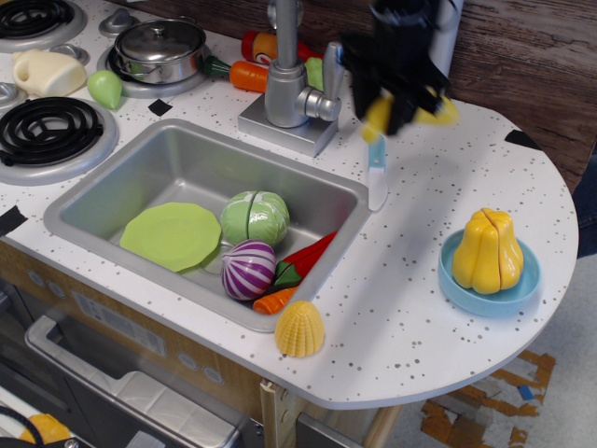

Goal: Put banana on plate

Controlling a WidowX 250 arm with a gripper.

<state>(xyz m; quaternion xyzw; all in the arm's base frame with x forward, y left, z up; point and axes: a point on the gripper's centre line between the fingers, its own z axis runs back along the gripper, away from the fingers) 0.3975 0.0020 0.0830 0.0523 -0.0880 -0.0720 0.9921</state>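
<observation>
Banana [440,114] ends poke out yellow on either side of the gripper [396,101], which is clamped around its middle and holds it in the air, just right of the faucet [291,79] and above the counter [420,280] behind the sink [112,191]. The black fingers are blurred, so their exact hold is hard to read, but the fruit is clearly pinched between them and off the surface.

Below the gripper, a small knife [377,173] with a light-blue handle lies on the counter at the sink's right rim.

Inside the sink, the lime-green plate [173,235] lies flat on the basin floor at the left, with nothing on it. Just right of it, touching or nearly so, sits a green cabbage [255,217], and in front of that a purple onion [248,269]. A red pepper [308,258] and an orange carrot [275,301] lean against the sink's front right corner.

Well right of the sink, a light-blue dish [466,291] holds a lobed yellow squash [487,248] standing upright. A ribbed yellow corn piece [299,329] stands on the counter just in front of the sink.

Left of the faucet, a lidded steel pot [160,49] sits on a burner. No writing or labels can be read anywhere.
</observation>
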